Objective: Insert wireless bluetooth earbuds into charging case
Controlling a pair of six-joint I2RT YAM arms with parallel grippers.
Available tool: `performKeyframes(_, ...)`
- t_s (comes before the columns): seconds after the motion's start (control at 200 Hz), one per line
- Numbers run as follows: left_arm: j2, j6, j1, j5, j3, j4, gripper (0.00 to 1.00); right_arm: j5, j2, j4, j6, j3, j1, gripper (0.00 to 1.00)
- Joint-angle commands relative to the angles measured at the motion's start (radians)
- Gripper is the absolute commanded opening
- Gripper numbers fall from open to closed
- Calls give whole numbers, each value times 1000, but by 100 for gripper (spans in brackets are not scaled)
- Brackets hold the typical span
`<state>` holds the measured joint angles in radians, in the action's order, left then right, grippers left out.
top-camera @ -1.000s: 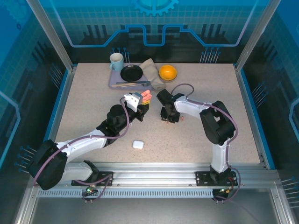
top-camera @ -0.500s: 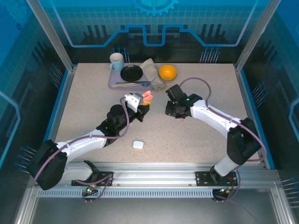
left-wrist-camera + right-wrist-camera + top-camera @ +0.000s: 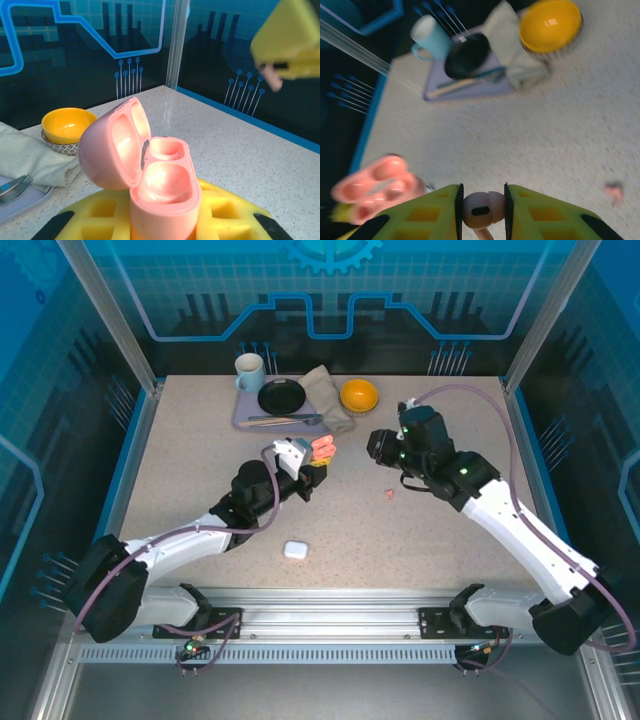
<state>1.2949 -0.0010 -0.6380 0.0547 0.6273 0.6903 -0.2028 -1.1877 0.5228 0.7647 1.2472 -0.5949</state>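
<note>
Risk: the pink earbud [image 3: 479, 210] is pinched at its rounded head only. It may twist or slip if it meets the pink charging case [image 3: 156, 176] off-axis.
Right gripper [image 3: 481, 202]: closed narrowly on that earbud, raised, apart from the case.
Left gripper [image 3: 165, 227]: clamped on the case base, lid open.
Second pink earbud [image 3: 388, 494]: lying on the table [image 3: 200, 460].

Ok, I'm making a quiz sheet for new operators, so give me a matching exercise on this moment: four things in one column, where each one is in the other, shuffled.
Things:
1 pink case
2 white case
3 pink earbud
4 yellow bowl

Places:
A lying free on the near part of the table
B pinched between the right fingers
C beside the folded cloth at the far side
D held, lid open, by the left fingers

Pairs: 1-D, 2-A, 3-B, 4-C.
</note>
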Motion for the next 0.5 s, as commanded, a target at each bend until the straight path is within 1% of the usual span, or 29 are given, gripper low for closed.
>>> performKeyframes(0.0, 19, -18, -5, 50, 54, 67, 0, 27, 47, -136, -53, 31, -10, 28)
performKeyframes(0.09, 39, -30, -12, 61, 81, 88, 0, 60, 68, -243, -66, 17, -32, 28)
performKeyframes(0.27, 83, -52, -22, 68, 133, 146, 0, 89, 82, -400, -80, -14, -83, 29)
performKeyframes(0.495, 125, -85, -32, 70, 191, 211, 0, 83, 102, -569, -85, -101, -125, 29)
